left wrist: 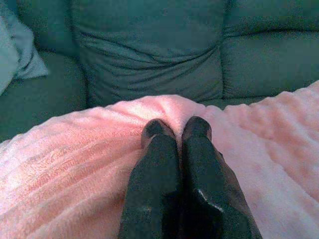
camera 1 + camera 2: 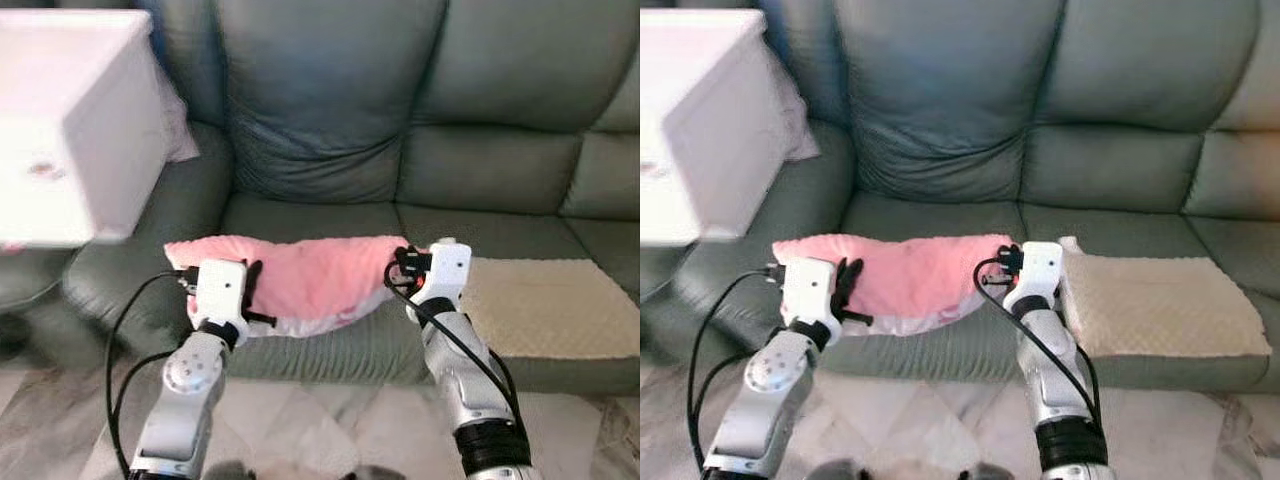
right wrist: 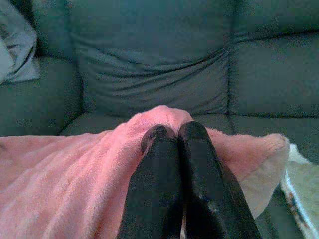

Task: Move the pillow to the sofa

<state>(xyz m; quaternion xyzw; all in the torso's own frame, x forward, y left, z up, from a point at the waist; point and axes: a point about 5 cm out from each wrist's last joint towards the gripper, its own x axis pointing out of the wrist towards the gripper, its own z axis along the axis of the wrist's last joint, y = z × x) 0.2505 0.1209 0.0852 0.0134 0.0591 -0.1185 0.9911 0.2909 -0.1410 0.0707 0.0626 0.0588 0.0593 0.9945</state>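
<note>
Nearest: two silver arms rising from the bottom of the head views, cables looped along each, over a marbled floor (image 2: 330,420).

Left gripper (image 2: 252,292): at the pillow's left end, black fingers (image 1: 155,149) pressed together with pink fabric pinched between their tips. Judged a clamp on the cover, taken at the edge so the soft body hangs free between the arms.

Right gripper (image 2: 400,268): at the pillow's right end, fingers (image 3: 192,144) likewise closed tight on a fold of pink fleece. Both grips sit at about the same height, which keeps the load level and spread.

Pillow (image 2: 310,275): pink, plush, with a paler underside showing along its lower edge. Stretched between the two grippers over the front of the seat cushion; whether it rests on the cushion or hangs just above it cannot be told. Likely the placing step, with release yet to come.

Beige mat (image 2: 545,305): quilted, lying flat on the seat just beside the pillow's right end.

Sofa (image 2: 330,110): grey-green leather, seat and creased back cushions directly behind the pillow.

White box (image 2: 70,120): large, blurred, at the robot's left above the sofa arm, with pale cloth (image 2: 178,125) behind it against the backrest
</note>
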